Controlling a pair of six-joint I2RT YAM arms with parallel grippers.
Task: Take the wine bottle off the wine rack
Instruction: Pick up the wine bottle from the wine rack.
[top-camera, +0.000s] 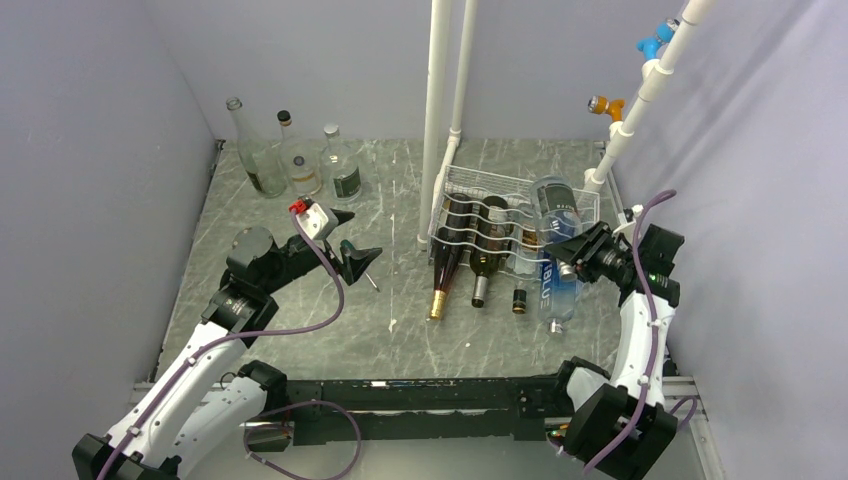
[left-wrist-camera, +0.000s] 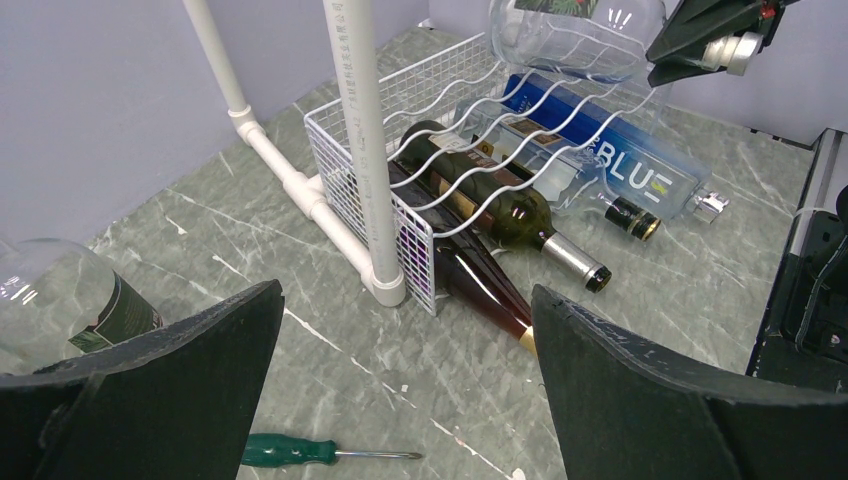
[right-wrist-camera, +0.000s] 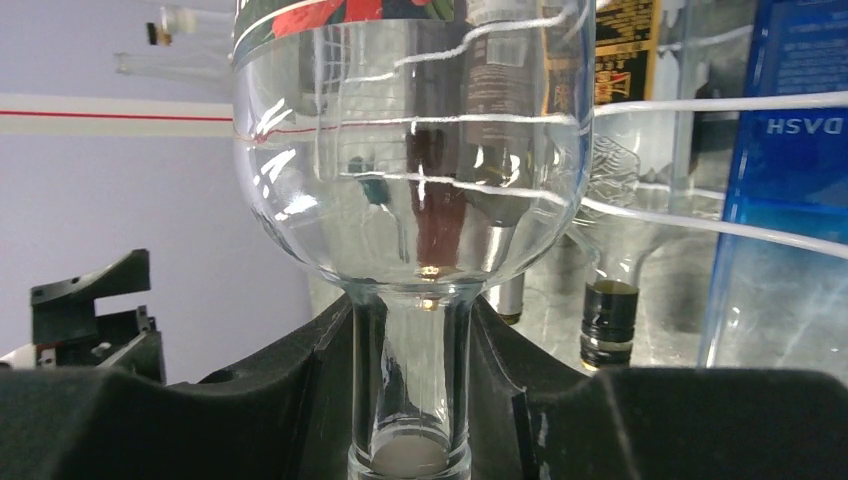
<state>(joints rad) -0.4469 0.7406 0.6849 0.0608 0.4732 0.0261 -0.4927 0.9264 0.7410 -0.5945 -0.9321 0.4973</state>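
Bottle (top-camera: 556, 205) lies atop rack (top-camera: 480, 185), neck pinched in right tool (top-camera: 570, 257), right arm (top-camera: 635, 330) bent, reaching left; left tool (top-camera: 360, 236) spread.

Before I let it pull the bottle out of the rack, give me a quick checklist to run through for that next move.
1. Right gripper shut on clear bottle's neck: ok.
2. Clear bottle off the wine rack: not ok, body over top tier.
3. Left gripper open, away from rack: ok.
4. Lower bottles out of the pull path: cannot tell.
5. Screwdriver apart from rack: ok.
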